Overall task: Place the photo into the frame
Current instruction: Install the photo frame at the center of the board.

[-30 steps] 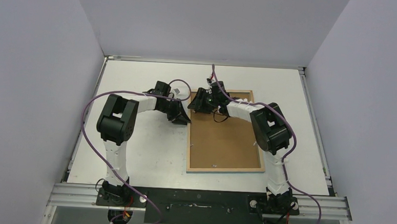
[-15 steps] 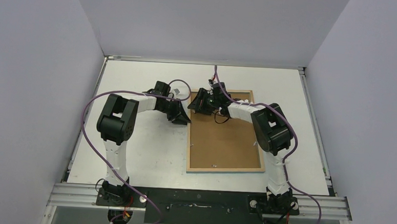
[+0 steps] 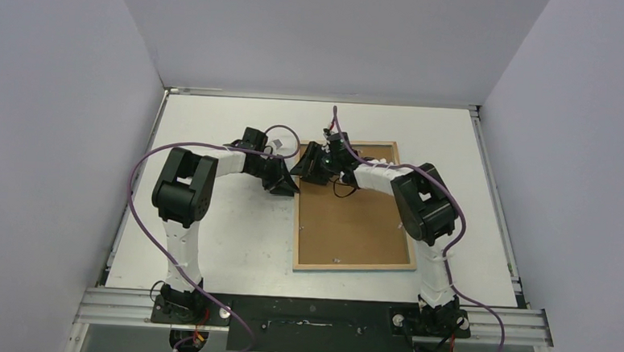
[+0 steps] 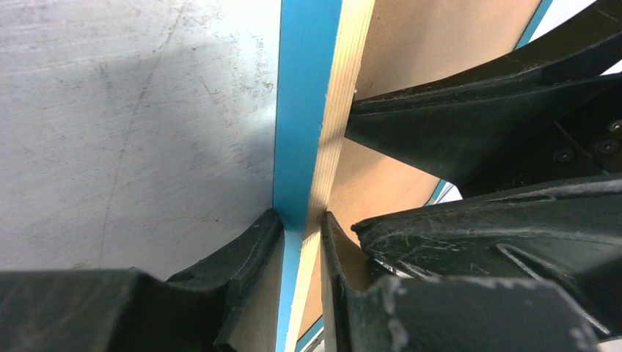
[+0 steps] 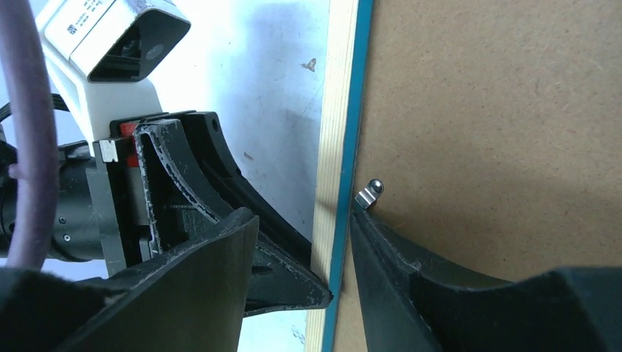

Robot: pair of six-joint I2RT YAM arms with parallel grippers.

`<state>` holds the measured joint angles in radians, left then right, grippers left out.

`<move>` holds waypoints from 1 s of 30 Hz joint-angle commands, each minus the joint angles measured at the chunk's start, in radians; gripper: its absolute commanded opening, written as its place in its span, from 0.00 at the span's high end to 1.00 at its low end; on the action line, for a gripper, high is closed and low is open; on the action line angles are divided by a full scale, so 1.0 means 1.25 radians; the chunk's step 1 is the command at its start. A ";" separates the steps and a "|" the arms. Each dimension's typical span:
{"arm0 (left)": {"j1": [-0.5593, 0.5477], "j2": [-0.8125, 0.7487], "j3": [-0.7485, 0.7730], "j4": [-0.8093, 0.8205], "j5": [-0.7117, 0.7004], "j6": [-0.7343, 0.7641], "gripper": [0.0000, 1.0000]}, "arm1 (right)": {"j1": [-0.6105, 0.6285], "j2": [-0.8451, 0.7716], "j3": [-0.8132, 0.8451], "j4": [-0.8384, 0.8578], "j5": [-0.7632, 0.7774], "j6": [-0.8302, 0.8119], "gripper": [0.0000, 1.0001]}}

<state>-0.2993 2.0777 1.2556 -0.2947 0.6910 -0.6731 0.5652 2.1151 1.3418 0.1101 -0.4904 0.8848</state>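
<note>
The left jaws pinch the left side of the frame (image 4: 301,110). One finger (image 4: 246,249) is on the blue part and the other is on the wood part. The right jaws are spread apart over the same side of the frame, a little closer to the far edge of the counter (image 3: 225,236). One of their fingers (image 5: 411,279) sits on the brown board (image 5: 499,110) inside the frame, just beside a small metal clip (image 5: 369,193). The other finger is out over the counter, next to the left jaws. I cannot tell if the right fingers press on the frame.

Both pairs of jaws meet near the far left corner of the frame. The frame lies with its wood back up and the brown board in it. It is on the right half of the counter, and its left side runs near the middle. Its near side is close to the near edge of the counter. The left arm's little camera (image 5: 121,37) shows in the right wrist view
</note>
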 commanded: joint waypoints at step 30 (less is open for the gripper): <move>0.025 0.076 -0.096 0.087 -0.027 -0.046 0.89 | 0.043 0.093 -0.172 0.539 0.107 0.034 0.37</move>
<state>-0.2462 2.0926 1.1976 -0.1486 0.7696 -0.7483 0.5976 2.1498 1.1408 0.6567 -0.4004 0.9142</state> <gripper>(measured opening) 0.191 0.627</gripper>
